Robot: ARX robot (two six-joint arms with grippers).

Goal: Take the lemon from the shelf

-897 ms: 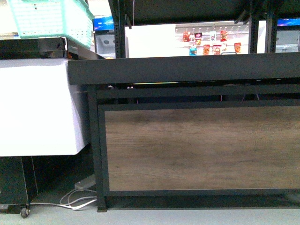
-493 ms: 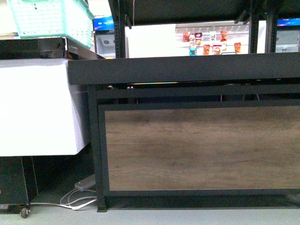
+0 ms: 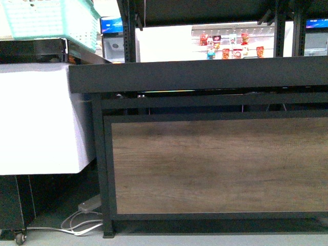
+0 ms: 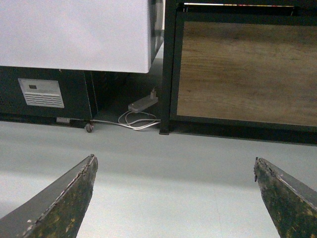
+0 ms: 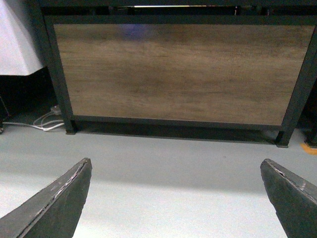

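The lemon is out of view in every frame. The shelf (image 3: 205,74) fills the front view: a black metal deck seen edge-on from below its rim, with a wood-grain front panel (image 3: 220,166) under it. That panel also shows in the left wrist view (image 4: 247,69) and the right wrist view (image 5: 178,69). My left gripper (image 4: 174,198) is open over bare grey floor, nothing between its fingers. My right gripper (image 5: 176,198) is open too, low over the floor in front of the panel. Neither arm shows in the front view.
A white freezer (image 3: 36,118) stands left of the shelf, with a green plastic basket (image 3: 48,18) on top. A power strip and white cables (image 3: 84,215) lie on the floor by the shelf's left leg (image 3: 100,174). Snack packets (image 3: 230,47) hang far behind.
The front view has shifted slightly: the shelf, freezer and basket all sit a little further left in the frame and look slightly bigger than before.
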